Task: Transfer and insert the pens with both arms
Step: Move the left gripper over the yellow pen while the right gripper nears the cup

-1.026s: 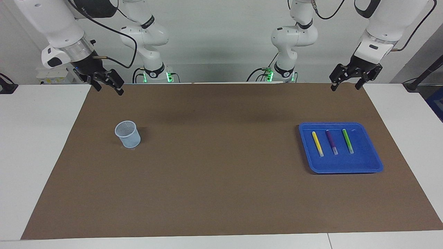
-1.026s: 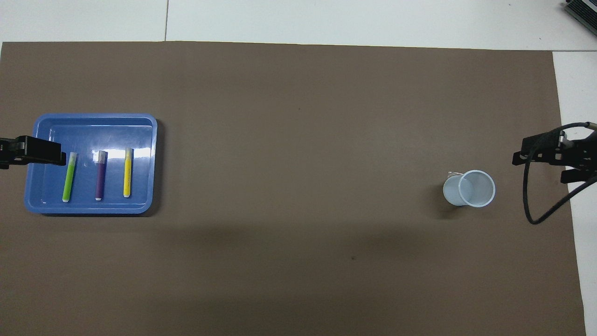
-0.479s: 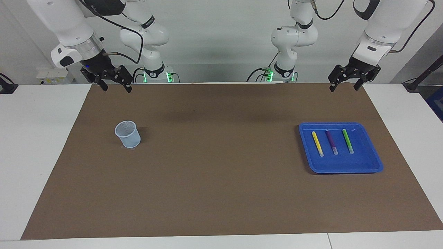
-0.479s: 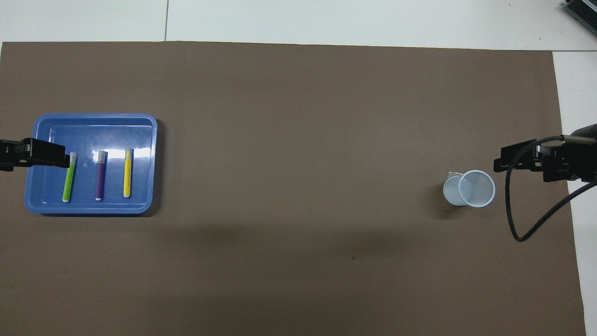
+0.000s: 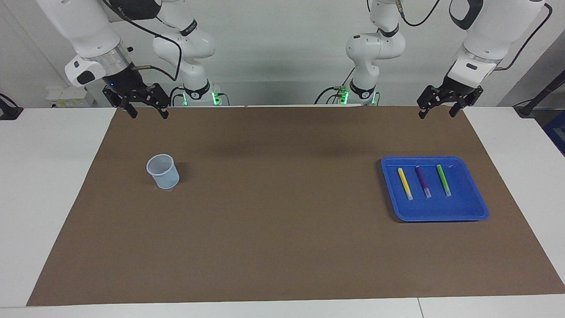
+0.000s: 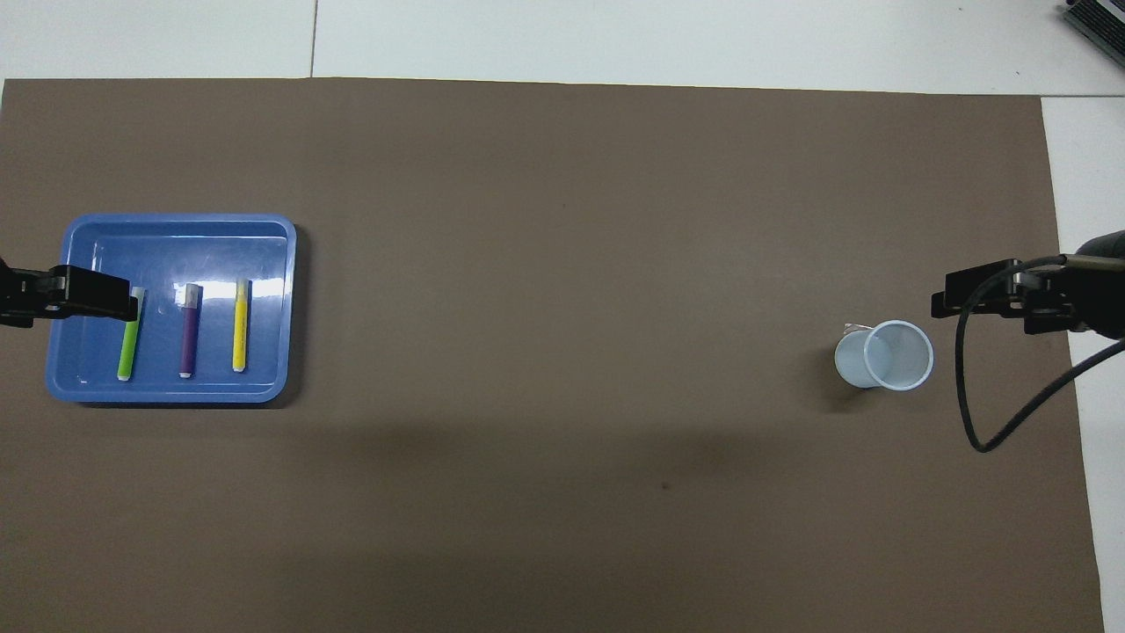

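Three pens lie side by side in a blue tray point(image 5: 441, 215) toward the left arm's end of the table: yellow point(image 5: 404, 183), purple point(image 5: 422, 181) and green point(image 5: 443, 179). My left gripper point(image 5: 436, 114) hangs open and empty, high over the mat's edge by the robots, well clear of the tray. In the overhead view the left gripper point(image 6: 83, 294) covers the pale tip of the green pen point(image 6: 129, 347), beside the purple point(image 6: 188, 338) and yellow point(image 6: 239, 325) ones. My right gripper point(image 5: 149, 115) is open and empty too, in the air over the mat's corner at its own end.
A pale mesh cup point(image 5: 163, 171) stands upright on the brown mat point(image 5: 282, 229) toward the right arm's end. A black cable point(image 6: 976, 413) loops down from the right wrist beside the cup point(image 6: 888, 355). Two smaller white arms point(image 5: 371, 48) stand at the robots' end.
The right gripper has edged slightly inward over the mat and turned a little. The left gripper has drifted slightly toward the table's middle. Pens, tray and cup have not moved.
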Tool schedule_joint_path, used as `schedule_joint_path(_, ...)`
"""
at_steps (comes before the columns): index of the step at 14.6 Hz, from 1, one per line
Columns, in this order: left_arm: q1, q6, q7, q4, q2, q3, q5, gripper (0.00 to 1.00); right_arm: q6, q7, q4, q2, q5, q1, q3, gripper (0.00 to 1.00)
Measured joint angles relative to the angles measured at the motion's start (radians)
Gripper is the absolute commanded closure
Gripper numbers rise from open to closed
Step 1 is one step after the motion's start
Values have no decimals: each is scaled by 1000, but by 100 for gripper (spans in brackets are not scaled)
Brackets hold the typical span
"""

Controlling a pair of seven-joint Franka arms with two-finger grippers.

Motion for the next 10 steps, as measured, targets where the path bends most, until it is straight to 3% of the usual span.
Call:
schedule_joint_path(3, 1, 60, 0, -70, -5, 1, 0, 0, 0, 4, 0, -5, 0, 54, 19, 0)
schedule_joint_path(10, 6, 201, 9, -223, -7, 4, -8, 0, 2, -9, -11, -13, 48, 62, 18, 0)
